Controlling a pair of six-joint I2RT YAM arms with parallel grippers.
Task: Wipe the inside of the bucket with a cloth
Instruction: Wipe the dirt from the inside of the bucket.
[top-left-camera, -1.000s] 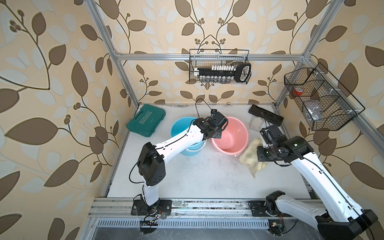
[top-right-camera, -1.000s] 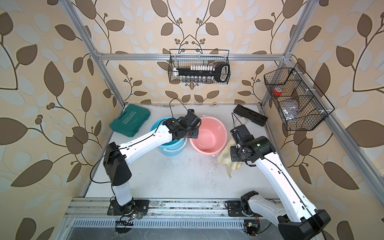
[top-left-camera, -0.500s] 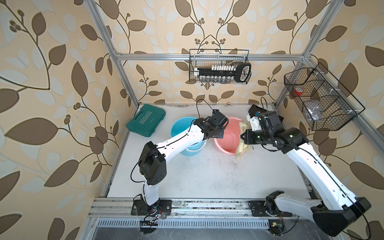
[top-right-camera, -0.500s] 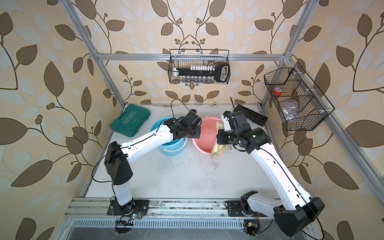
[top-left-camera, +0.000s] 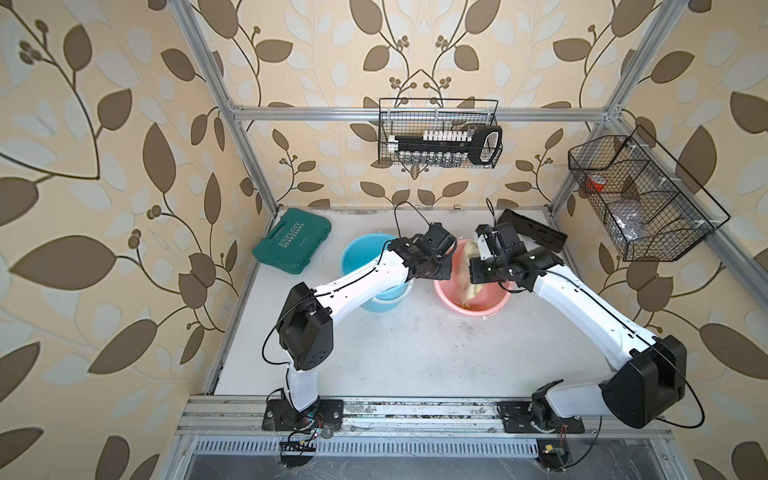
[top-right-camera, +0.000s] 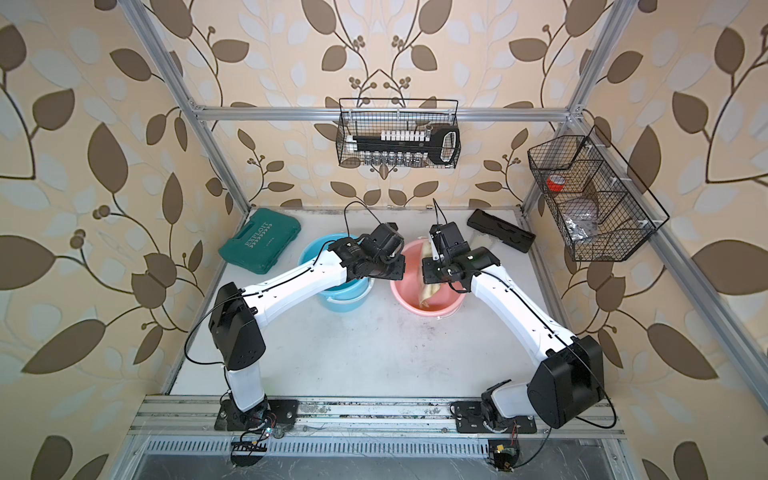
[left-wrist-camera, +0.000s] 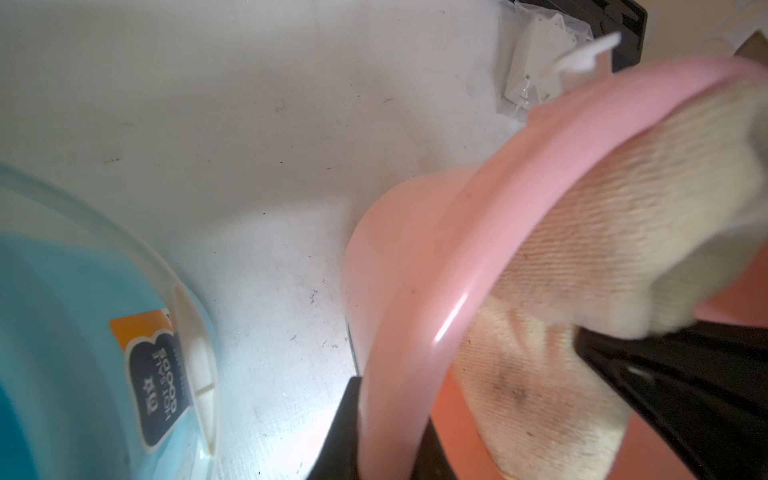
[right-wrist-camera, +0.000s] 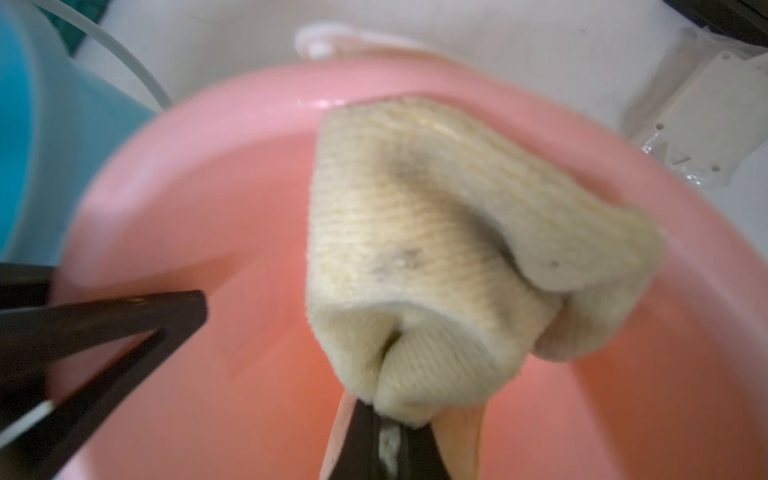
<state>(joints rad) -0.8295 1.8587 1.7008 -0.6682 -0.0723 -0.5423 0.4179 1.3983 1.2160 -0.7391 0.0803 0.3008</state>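
Clamping the pink bucket (top-left-camera: 490, 306) at its 9 o'clock rim, the left gripper (left-wrist-camera: 386, 436) has its jaws pinched tight across the lip, one finger outside and one inside. That's the steadying hand.

Over to the right gripper (right-wrist-camera: 388, 436): jaws squeezed down on a bunched fold of the cloth (right-wrist-camera: 415, 232), and the stained beige rag fans out from that pinch into the bucket. In a top view the cloth (top-left-camera: 467, 289) runs from the rim near 12 o'clock down toward 6. The bucket sits at about 2 to 3 o'clock from the centre of the table (top-left-camera: 415, 353), with the blue bucket (top-left-camera: 359, 257) just beside it at 9 o'clock.

So where are we? Bucket braced, cloth in hand and inside, so the set-up looks done. The wiping proper I'd call barely begun. The cloth lies against the far wall, but the wall toward 9 o'clock and much of the floor show bare pink. All that looks left to cover.
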